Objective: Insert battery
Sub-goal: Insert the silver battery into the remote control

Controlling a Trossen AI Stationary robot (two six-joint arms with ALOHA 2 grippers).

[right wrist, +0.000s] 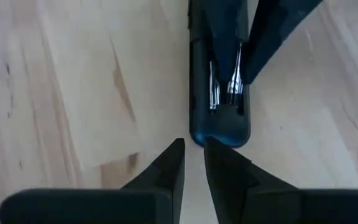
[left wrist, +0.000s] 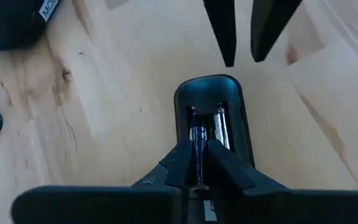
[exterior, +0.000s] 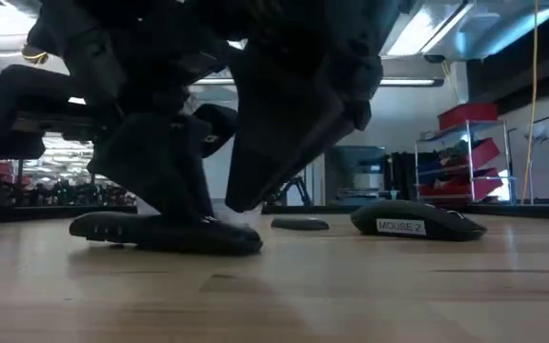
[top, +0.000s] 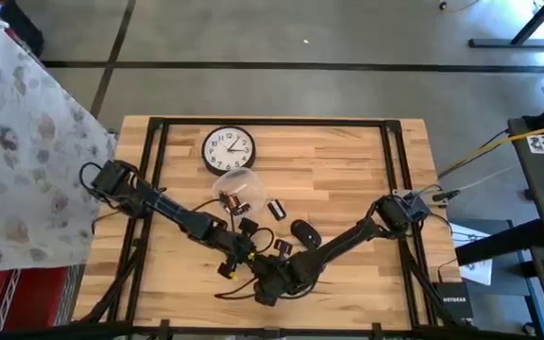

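Observation:
A black device [left wrist: 211, 99] lies on the wooden table near the front edge, its open battery compartment facing up, with a silver battery [left wrist: 222, 127] lying in one slot. My left gripper [left wrist: 197, 163] is over the device's near half, shut on a dark battery [left wrist: 197, 140] that lies along the other slot. My right gripper [right wrist: 193, 152] stands at the device's rounded end [right wrist: 220, 132], its fingers a narrow gap apart with nothing between them. I cannot tell whether they touch that end. In the high view both grippers [top: 244, 257] [top: 264, 274] meet there. My left gripper pinches the dark battery between its two fingers [left wrist: 178, 163], at the battery's half nearer the wrist [left wrist: 197, 155]. The fingers come slanting down from above and run along the battery. The battery's far end [left wrist: 195, 118] lies down inside the compartment, parallel to the silver battery.
A black mouse labelled MOUSE 2 [exterior: 417, 222] [top: 305, 232] lies to the right of the device, and a flat black cover [exterior: 300, 224] lies behind it. Farther back are a clear tub with batteries [top: 235, 192], small dark parts [top: 277, 209] and a round clock [top: 229, 149].

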